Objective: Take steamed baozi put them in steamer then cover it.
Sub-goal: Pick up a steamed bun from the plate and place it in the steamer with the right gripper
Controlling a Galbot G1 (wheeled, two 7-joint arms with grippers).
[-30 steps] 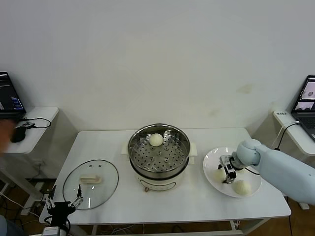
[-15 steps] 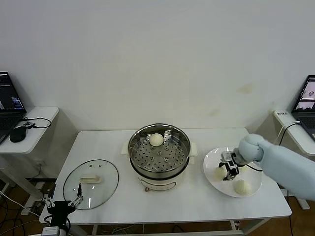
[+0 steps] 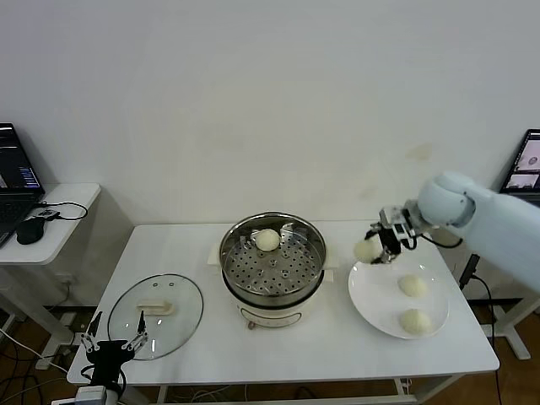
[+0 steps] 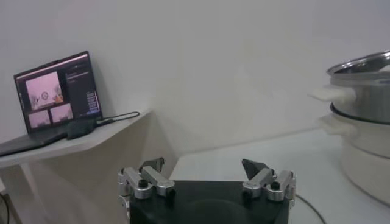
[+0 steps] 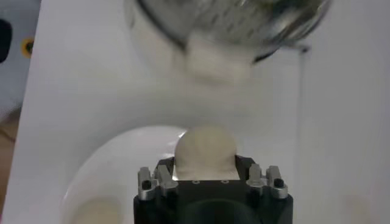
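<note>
Jaws of the right gripper are clamped on a baozi, held in the air above the counter, over the far-left rim of the plate and between it and the steamer. The left gripper is parked low at the counter's front-left corner, by the glass lid, jaws spread wide and empty.

From the head camera the whole layout shows: one baozi sits on the perforated tray toward the steamer's back, and two more lie apart on the plate. The right wrist camera adds the grip itself: the bun sits squarely between the gripper's two sides, with the steamer's rim blurred beyond it and a plate bun at the edge. The left wrist camera shows its open fingers, the steamer's side and a laptop on a side shelf.

The buns are round, with no long axis or facing to tell.
</note>
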